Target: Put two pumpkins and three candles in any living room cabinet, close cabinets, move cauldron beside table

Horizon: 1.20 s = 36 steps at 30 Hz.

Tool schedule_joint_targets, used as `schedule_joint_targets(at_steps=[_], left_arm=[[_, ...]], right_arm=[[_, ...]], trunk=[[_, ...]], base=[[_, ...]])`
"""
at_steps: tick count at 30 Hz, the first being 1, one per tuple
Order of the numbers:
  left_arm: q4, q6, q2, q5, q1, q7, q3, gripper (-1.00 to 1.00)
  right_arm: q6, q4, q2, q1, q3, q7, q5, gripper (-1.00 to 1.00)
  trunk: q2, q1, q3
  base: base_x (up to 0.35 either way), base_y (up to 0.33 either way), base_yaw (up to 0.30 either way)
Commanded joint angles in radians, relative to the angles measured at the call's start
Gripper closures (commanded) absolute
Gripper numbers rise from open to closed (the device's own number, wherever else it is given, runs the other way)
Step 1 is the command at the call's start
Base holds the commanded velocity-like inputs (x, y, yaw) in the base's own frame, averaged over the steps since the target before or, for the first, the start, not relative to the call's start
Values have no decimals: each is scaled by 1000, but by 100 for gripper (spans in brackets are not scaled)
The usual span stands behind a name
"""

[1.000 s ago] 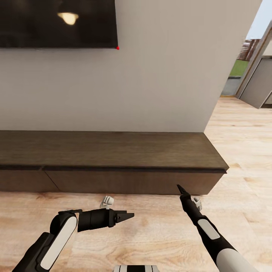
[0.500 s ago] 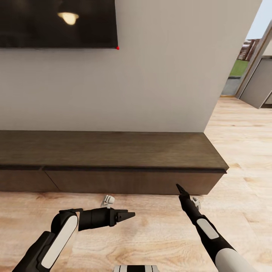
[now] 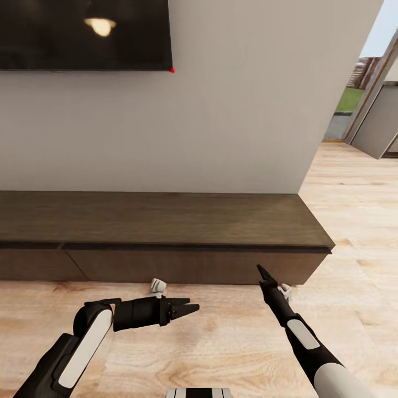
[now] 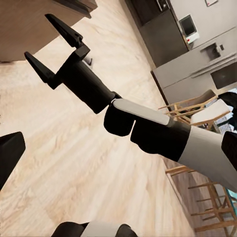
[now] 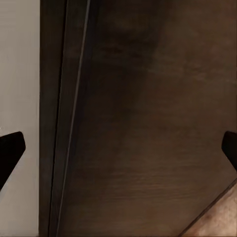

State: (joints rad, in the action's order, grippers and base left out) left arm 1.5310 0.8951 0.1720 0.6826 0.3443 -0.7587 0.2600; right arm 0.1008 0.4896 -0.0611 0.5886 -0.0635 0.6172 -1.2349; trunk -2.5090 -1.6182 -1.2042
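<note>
A pale wall (image 3: 237, 110) fills the upper half of my head view, with the dark screen (image 3: 83, 33) hung in the upper left corner. Below it the wood floor (image 3: 237, 342) runs across the bottom and off to the right toward a doorway (image 3: 365, 94). The cabinet (image 3: 166, 237) stretches along the foot of the wall through the middle of the frame, long, low and dark brown, its two flat fronts flush under the top; in my right wrist view its front (image 5: 148, 118) is very close.

My left pincer (image 3: 185, 309) sits at lower left centre, turned sideways toward the right, its fingers a little apart and holding nothing. My right pincer (image 3: 262, 274) is at lower right centre, tips just before the right end of the cabinet front. In the left wrist view the right pincer (image 4: 53, 50) has its two fingers spread wide with nothing between them.
</note>
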Motion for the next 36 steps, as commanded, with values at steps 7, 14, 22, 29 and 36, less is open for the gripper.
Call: schedule_joint_targets(at_steps=[7,14,22,29,36], left_arm=[[-2,5,-2,4,1,2,-4,-100],[-3,17,2,4,1,1,0,-100],[-2,27,3,3,1,-2,1,-100],[2,27,3,3,1,-4,-1,-100],[4,28,5,4,1,-7,-6,-100]], right_arm=[[10,4,9,0,-2,15,-11,-100],[52,70,8,0,-7,19,-12,-100],[157,135,8,0,-6,11,-10,-100],[167,145,9,0,-11,20,-12,-100],[169,147,8,0,-18,38,-14,-100]], trunk=[[0,0,-1],[0,0,-1],[0,0,-1],[0,0,-1],[-1,-1,-8]], base=[[0,0,0],[0,0,0],[0,0,0],[0,0,0],[0,0,0]])
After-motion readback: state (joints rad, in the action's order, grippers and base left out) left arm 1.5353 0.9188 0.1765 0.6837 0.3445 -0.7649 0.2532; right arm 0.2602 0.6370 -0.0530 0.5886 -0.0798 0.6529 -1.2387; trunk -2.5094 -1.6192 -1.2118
